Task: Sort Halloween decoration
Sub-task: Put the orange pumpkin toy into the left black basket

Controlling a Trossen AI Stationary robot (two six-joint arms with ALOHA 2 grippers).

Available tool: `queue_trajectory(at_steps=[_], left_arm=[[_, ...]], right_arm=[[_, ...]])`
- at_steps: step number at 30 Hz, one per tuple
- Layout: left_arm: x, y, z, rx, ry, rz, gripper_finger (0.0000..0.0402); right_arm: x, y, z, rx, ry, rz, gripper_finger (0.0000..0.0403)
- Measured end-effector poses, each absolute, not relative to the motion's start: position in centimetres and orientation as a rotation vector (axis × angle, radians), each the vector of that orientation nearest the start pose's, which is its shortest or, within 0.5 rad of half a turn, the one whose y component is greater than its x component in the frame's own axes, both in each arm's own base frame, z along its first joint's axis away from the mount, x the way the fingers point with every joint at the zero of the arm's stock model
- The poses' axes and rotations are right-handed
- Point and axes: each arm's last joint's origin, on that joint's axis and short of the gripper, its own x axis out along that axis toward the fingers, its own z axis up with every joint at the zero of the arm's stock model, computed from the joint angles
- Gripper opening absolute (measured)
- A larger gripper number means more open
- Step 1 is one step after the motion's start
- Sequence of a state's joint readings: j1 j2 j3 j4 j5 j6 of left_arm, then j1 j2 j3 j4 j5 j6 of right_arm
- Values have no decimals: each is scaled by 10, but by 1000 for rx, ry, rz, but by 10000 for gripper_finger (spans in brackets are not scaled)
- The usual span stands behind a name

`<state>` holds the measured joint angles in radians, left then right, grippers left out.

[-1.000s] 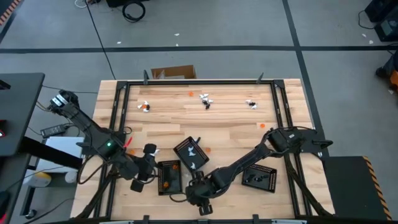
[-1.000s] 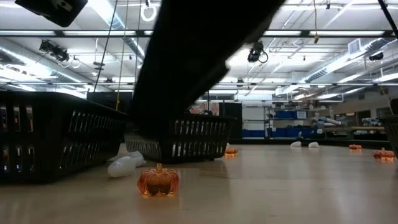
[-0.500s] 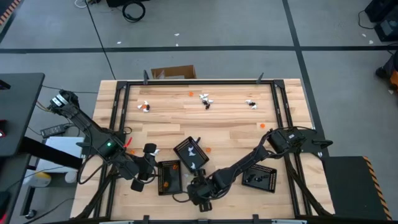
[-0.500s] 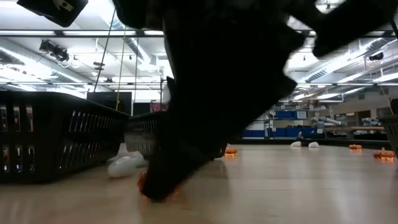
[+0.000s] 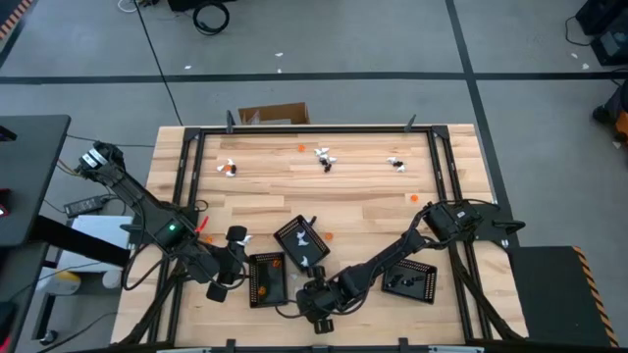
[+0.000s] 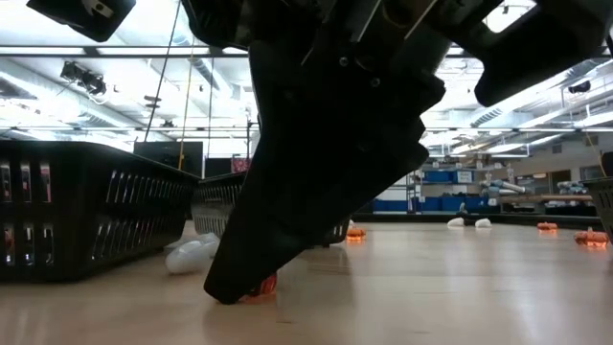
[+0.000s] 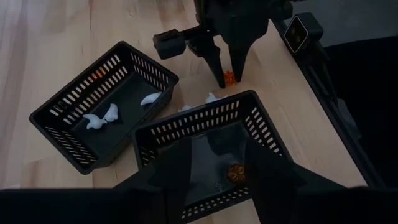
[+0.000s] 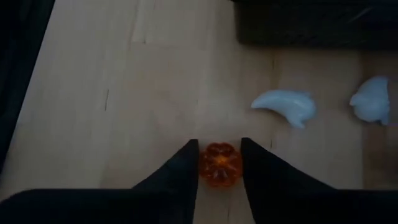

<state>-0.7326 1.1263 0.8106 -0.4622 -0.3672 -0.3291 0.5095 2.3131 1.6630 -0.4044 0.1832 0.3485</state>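
A small orange pumpkin (image 8: 219, 164) stands on the wooden table near its front edge, between the fingertips of my right gripper (image 8: 219, 155), which is closing on it. The left wrist view shows this pumpkin (image 7: 229, 78) just past the trays. Two white pieces (image 8: 285, 106) (image 8: 373, 99) lie on the wood close by. My left gripper (image 7: 214, 180) hangs open above a black tray (image 7: 261, 134) that holds an orange piece (image 7: 236, 172). A second tray (image 7: 143, 65) holds white pieces (image 7: 102, 117). My right gripper is closing on the pumpkin from two opposite sides (image 8: 205, 163) between its fingertips. The fingers slant down from above, as the low view shows. The pumpkin's base (image 6: 261, 287) rests on the table.
A third tray (image 5: 409, 281) sits at the near right with dark pieces in it. Loose decorations lie along the far side (image 5: 228, 168) (image 5: 324, 157) (image 5: 397, 163), with orange bits (image 5: 414, 197) (image 5: 301, 148) between. A black frame (image 5: 314, 128) rims the table.
My right gripper has come down over the pumpkin near the front edge, and its fingers now cover most of the pumpkin in the low view. The pumpkin has stayed where it stood on the table.
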Motion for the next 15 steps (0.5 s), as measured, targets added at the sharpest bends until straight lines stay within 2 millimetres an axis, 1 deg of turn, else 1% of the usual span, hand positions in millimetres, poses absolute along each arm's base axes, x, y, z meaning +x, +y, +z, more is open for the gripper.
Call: queue_trajectory(at_steps=[2, 7, 11, 15], left_arm=[[175, -143, 256, 98, 709, -233, 155], [175, -143, 256, 97, 710, -232, 155], [175, -143, 256, 97, 709, -233, 155], [175, -143, 256, 96, 710, -233, 155]], right_arm=[[419, 228, 114, -49, 1027, 112, 93], [420, 227, 116, -52, 1033, 101, 93], [423, 224, 126, -95, 1071, 64, 108], [428, 222, 140, -153, 1077, 66, 110]])
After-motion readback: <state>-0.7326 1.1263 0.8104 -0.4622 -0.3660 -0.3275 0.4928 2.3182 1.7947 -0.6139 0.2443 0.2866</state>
